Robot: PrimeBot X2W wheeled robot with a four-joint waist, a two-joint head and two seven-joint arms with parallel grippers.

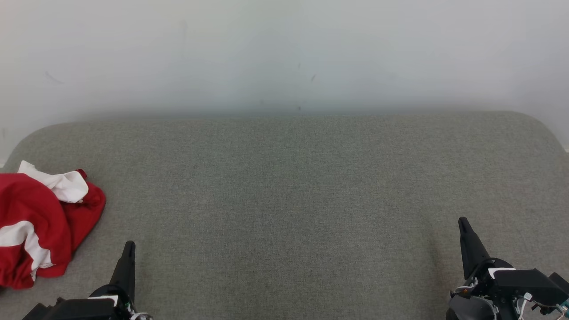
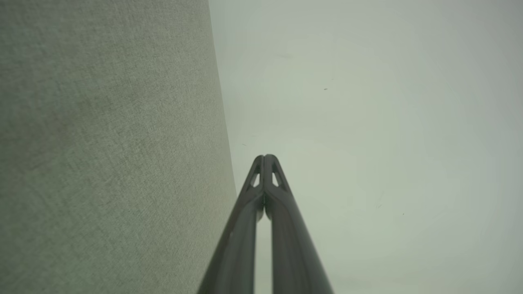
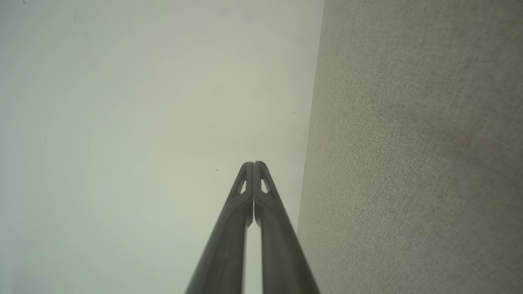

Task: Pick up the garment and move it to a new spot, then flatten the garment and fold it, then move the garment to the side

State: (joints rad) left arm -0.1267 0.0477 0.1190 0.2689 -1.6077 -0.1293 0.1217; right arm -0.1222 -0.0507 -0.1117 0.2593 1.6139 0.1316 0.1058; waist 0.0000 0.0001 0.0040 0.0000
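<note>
Garment (image 1: 40, 222): red with white bands, crumpled heap at far left of grey fabric tabletop (image 1: 284, 200), partly cut off by frame edge. Left hand (image 1: 129, 248): low left, closed, empty, just right of garment, not touching it. Right hand (image 1: 463, 223): low right, closed, empty, well apart from garment. The 2 hands point toward pale wall (image 1: 284, 53). Left wrist view: fingertips (image 2: 269, 160) pressed together, tabletop at left, wall at right. Right wrist view: fingertips (image 3: 259, 166) pressed together, tabletop at right.
</note>
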